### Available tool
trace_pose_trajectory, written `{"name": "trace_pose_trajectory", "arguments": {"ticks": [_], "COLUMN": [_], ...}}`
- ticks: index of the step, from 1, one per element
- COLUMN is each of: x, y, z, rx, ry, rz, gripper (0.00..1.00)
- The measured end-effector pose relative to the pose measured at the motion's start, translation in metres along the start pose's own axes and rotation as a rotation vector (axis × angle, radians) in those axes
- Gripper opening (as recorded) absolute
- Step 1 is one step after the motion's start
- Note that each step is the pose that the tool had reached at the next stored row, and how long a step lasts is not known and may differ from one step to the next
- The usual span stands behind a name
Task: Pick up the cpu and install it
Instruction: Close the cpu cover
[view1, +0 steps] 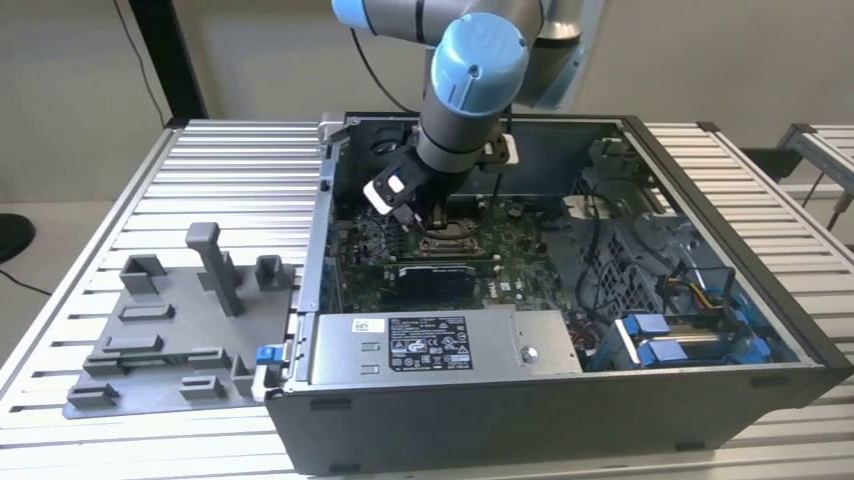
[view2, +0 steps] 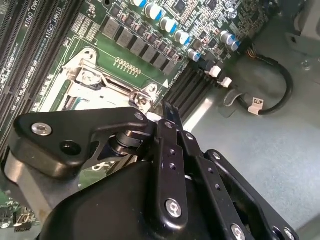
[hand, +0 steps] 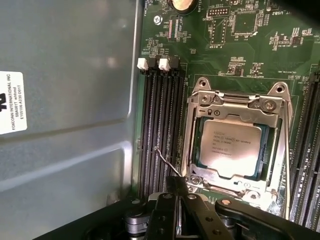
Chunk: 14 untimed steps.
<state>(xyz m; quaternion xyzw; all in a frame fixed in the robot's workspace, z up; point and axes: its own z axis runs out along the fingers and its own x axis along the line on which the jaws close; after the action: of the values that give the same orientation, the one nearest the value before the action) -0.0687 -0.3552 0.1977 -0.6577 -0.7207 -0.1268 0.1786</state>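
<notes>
The cpu (hand: 230, 147), a small square chip with a pale silver top, lies flat in the metal socket frame (hand: 199, 131) on the green motherboard, and the frame lies around its edges. A thin wire lever (hand: 165, 161) stands beside the socket, on the side of the memory slots. My gripper (hand: 178, 184) hangs just over the socket's near corner, fingers together with nothing between them. In the exterior view the gripper (view1: 430, 222) reaches down into the open computer case above the socket (view1: 449, 236). In the second wrist view my black fingers (view2: 167, 122) cover much of the socket (view2: 82, 85).
The case walls (view1: 727, 390) ring the work area. A silver power supply box (view1: 441, 345) sits at the front, with blue drive brackets (view1: 674, 335) at the exterior view's right. Black memory slots (hand: 160, 135) run beside the socket. A grey parts fixture (view1: 174, 330) lies on the slatted table.
</notes>
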Motion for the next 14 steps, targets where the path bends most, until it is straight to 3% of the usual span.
{"name": "trace_pose_trajectory", "arguments": {"ticks": [14], "x": [-0.0006], "y": [0.0041], "z": [0.0048], "rx": [0.0003], "ry": [-0.0034], "rz": [0.0], "gripper": [0.0]}}
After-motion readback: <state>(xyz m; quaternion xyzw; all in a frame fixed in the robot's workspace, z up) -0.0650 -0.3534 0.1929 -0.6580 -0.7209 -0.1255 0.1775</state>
